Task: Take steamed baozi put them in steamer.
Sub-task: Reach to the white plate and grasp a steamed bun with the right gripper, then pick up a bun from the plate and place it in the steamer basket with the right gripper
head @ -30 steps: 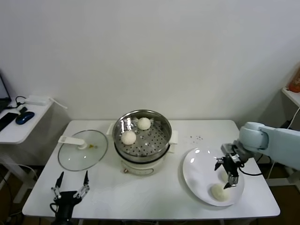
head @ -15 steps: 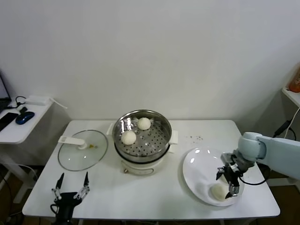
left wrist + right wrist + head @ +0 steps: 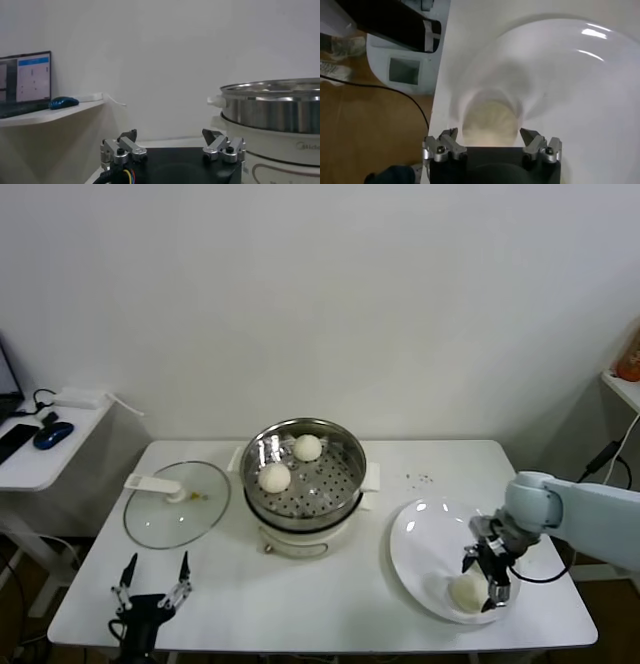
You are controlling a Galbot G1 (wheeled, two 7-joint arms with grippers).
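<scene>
Reaching down over the plate, the right gripper straddles a baozi, fingers wide.

Right wrist view: baozi on the plate is blurred, its near side hidden behind the right gripper body; contact with the jaws cannot be told. Head view: that gripper overlaps the bun's right side. Left wrist view: steamer cut off by the edge, its inside hidden; laptop screen text too small to read.
</scene>
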